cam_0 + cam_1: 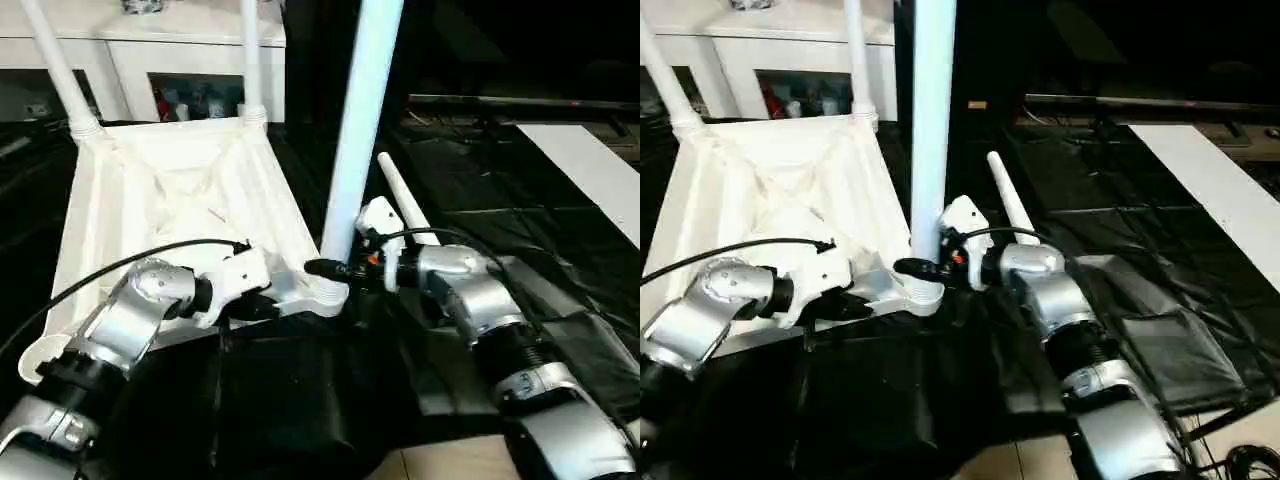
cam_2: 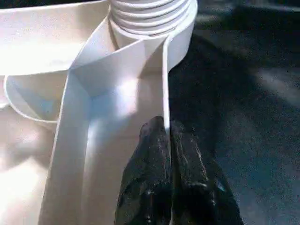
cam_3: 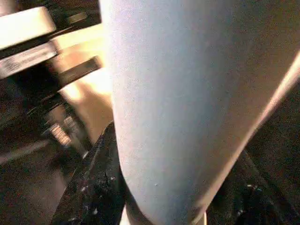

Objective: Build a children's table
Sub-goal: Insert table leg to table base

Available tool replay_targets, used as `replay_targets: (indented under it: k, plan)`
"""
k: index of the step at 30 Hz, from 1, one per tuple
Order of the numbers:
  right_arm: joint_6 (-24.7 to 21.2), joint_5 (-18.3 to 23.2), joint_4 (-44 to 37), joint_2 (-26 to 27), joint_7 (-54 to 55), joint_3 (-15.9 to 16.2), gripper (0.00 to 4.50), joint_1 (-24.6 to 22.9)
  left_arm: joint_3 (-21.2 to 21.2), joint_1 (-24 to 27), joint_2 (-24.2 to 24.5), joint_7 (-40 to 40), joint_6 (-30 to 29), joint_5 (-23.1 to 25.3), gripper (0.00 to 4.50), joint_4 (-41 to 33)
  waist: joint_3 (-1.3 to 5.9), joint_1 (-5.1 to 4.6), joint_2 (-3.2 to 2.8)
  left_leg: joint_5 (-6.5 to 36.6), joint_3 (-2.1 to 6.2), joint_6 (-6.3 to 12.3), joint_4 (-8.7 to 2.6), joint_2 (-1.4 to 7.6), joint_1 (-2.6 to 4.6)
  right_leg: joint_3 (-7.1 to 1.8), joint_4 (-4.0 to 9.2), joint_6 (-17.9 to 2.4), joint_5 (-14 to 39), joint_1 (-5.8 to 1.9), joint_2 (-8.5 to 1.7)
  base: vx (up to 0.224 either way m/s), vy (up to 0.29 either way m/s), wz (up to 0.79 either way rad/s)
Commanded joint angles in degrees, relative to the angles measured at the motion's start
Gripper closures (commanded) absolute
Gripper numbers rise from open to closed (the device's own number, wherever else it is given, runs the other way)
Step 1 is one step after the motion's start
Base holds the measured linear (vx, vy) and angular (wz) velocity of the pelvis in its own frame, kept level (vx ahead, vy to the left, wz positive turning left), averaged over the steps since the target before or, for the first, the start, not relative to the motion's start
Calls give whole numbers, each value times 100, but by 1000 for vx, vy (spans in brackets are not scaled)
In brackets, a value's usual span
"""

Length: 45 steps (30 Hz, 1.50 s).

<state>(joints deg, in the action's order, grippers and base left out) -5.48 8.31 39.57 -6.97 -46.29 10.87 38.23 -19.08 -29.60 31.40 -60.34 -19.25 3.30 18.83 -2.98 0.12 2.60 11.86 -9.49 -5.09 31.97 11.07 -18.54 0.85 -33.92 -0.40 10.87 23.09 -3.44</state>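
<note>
The children's table lies upside down: its white tabletop (image 1: 180, 180) shows its ribbed underside. Two white legs (image 1: 55, 65) (image 1: 250, 60) stand in the far corner sockets. A third leg (image 1: 360, 130) stands upright in the near right socket (image 1: 328, 296), and my right gripper (image 1: 330, 268) is shut around its lower end; in the right wrist view this leg (image 3: 178, 93) sits between the black fingers (image 3: 93, 187). My left gripper (image 2: 166, 129) is shut on the tabletop's thin rim (image 2: 165, 84) just beside that socket. A loose leg (image 1: 405, 210) lies on the black cloth behind my right wrist.
A white cabinet (image 1: 190, 50) with glass doors stands behind the tabletop. A flat white board (image 1: 590, 170) lies at the far right. Black cloth (image 1: 300, 400) covers the work table under and around the work. A black cable (image 1: 120, 265) loops over my left forearm.
</note>
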Motion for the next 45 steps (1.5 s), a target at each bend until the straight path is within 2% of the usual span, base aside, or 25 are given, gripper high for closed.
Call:
replay_targets:
  k: [1, 2, 3, 4, 5, 6, 7, 8, 11, 14, 15, 18, 20, 27, 31, 33, 34, 36, 37, 38, 39, 40, 41, 42, 45]
  plan:
    - [-453, -559, 984, -75, 684, 132, 266, -436, -211, 49, -112, 83, -185, 111, 450, 40, 14, -14, -110, 2723, 143, -183, -509, 149, -66, -178, 624, -399, 3865, -8, -363, 0, 0, 0]
    - [-555, -505, 928, 67, 1035, 7, 266, -477, -176, 48, -409, 408, -576, 92, 450, -65, 15, -23, -129, 2793, 156, -164, -513, 148, -45, -175, 663, -294, 4078, 18, -371, 0, 0, 0]
    - [-631, -477, 898, 175, 1251, -55, 266, -493, -147, 20, -670, 664, -932, 76, 450, -147, 11, -19, -146, 2813, 168, -165, -518, 148, -37, -167, 681, -290, 4079, 25, -375, 0, 0, 0]
    - [-631, -477, 898, 175, 1251, -55, 266, -493, -147, 20, -670, 664, -932, 76, 450, -147, 17, -33, -144, 2826, 164, -191, -524, 157, -35, -162, 675, -317, 3994, 16, -362, 0, 0, 0]
    - [-688, -459, 882, 303, 1498, -113, 266, -500, -167, -10, -962, 915, -1282, 87, 450, -251, 23, -28, -137, 2823, 189, -166, -537, 145, -58, -137, 679, -320, 3894, -6, -355, 0, 0, 0]
    - [-710, -454, 886, 372, 1620, -139, 266, -498, -187, -29, -1114, 1037, -1451, 101, 450, -301, 5, -40, -140, 2898, 179, -181, -540, 151, -43, -145, 687, -348, 3822, 32, -339, 0, 0, 0]
    - [-730, -456, 909, 448, 1718, -144, 266, -486, -230, -54, -1284, 1155, -1588, 129, 450, -345, -6, -25, -175, 2988, 186, -176, -538, 143, -17, -136, 708, -335, 3856, 52, -333, 0, 0, 0]
    - [-759, -423, 1044, 605, 1949, -182, 266, -411, -340, -119, -1613, 1359, -1827, 190, 450, -450, -15, -55, -159, 3223, 178, -157, -515, 127, 35, -104, 764, -293, 3974, 102, -309, 0, 0, 0]
    - [-799, -386, 1262, 770, 2201, -229, 266, -276, -358, -192, -2074, 1617, -2138, 160, 450, -576, -8, -74, -134, 3279, 210, -91, -556, 113, -8, -68, 768, -248, 3812, 32, -316, 0, 0, 0]
    - [-818, -329, 1456, 897, 2369, -323, 266, -127, -433, -252, -2347, 1787, -2329, 206, 450, -622, -2, -90, -146, 3307, 218, -45, -570, 116, -26, -84, 771, -291, 3611, 42, -321, 0, 0, 0]
    - [-812, -341, 1501, 933, 2410, -354, 266, -84, -448, -266, -2413, 1831, -2399, 209, 450, -644, 0, -76, -146, 3305, 211, -16, -560, 101, -10, -85, 793, -290, 3615, 56, -323, 0, 0, 0]
    - [-795, -364, 1578, 986, 2428, -399, 266, -2, -443, -296, -2466, 1909, -2466, 245, 450, -628, -17, -85, -151, 3367, 227, -1, -577, 103, -33, -77, 805, -265, 3666, 58, -323, 0, 0, 0]
    - [-787, -376, 1669, 1026, 2442, -450, 266, 77, -401, -320, -2454, 1956, -2538, 318, 450, -610, -19, -92, -176, 3428, 239, -11, -579, 98, -33, -77, 811, -245, 3721, 69, -331, 0, 0, 0]
    - [-835, -420, 1753, 1009, 2315, -438, 266, 122, -326, -315, -2271, 1914, -2544, 353, 450, -610, -36, -111, -159, 3610, 270, 4, -587, 87, -27, -65, 867, -125, 3975, 112, -336, 0, 0, 0]
    - [-738, -522, 1798, 987, 2227, -432, 266, 131, -293, -316, -2225, 1899, -2536, 347, 450, -610, -36, -130, -162, 3697, 283, -11, -595, 91, -30, -63, 869, -123, 3977, 121, -334, 0, 0, 0]
    - [-681, -424, 1728, 989, 2018, -484, 266, 113, -284, -311, -2215, 1889, -2522, 339, 450, -616, -43, -146, -165, 3757, 290, -4, -604, 92, -36, -60, 875, -120, 3989, 124, -339, 0, 0, 0]
    - [-667, -364, 1671, 986, 1888, -504, 210, 103, -279, -303, -2202, 1876, -2501, 333, 450, -628, -39, -147, -166, 3759, 291, 1, -603, 92, -35, -61, 875, -118, 4000, 123, -340, 0, 0, 0]
    - [-569, -338, 1563, 957, 1899, -535, 196, 104, -258, -290, -2176, 1854, -2452, 315, 450, -652, -29, -148, -158, 3737, 288, 16, -603, 95, -41, -71, 873, -135, 3982, 122, -343, 0, 0, 0]
    - [-534, -328, 1520, 943, 1891, -543, 190, 108, -249, -287, -2166, 1846, -2431, 308, 450, -660, -21, -138, -165, 3688, 285, 18, -598, 99, -41, -88, 869, -166, 3937, 125, -356, 0, 0, 0]
    - [-549, -282, 1474, 934, 1835, -571, 190, 118, -244, -281, -2145, 1830, -2403, 303, 450, -674, 12, -97, -159, 3475, 247, 22, -590, 118, -37, -122, 856, -260, 3652, 116, -363, 0, 0, 0]
    - [-552, -240, 1405, 913, 1756, -587, 173, 133, -238, -273, -2113, 1798, -2363, 293, 450, -692, 44, -85, -151, 3076, 228, 32, -598, 134, -116, -151, 759, -446, 3059, 43, -361, 0, 0, 0]
    - [-556, -217, 1333, 893, 1696, -607, 150, 147, -230, -267, -2080, 1766, -2325, 282, 450, -706, 46, -70, -177, 2668, 213, 41, -621, 159, -201, -157, 682, -625, 2443, -24, -348, 0, 0, 0]
    - [-555, -219, 1292, 884, 1659, -631, 146, 157, -226, -265, -2058, 1746, -2299, 275, 450, -712, 33, -67, -178, 2577, 192, 49, -614, 161, -214, -160, 681, -686, 2318, -24, -346, 0, 0, 0]
    - [-557, -210, 1222, 864, 1588, -640, 146, 164, -212, -264, -2034, 1722, -2269, 261, 450, -719, 33, -54, -177, 2453, 149, 61, -588, 153, -194, -170, 672, -801, 2174, -22, -349, 0, 0, 0]
    - [-561, -188, 1006, 802, 1408, -662, 105, 167, -193, -250, -1943, 1644, -2167, 237, 450, -754, 27, -19, -179, 2216, 111, 127, -568, 149, -191, -189, 679, -853, 2339, -48, -372, 0, 0, 0]
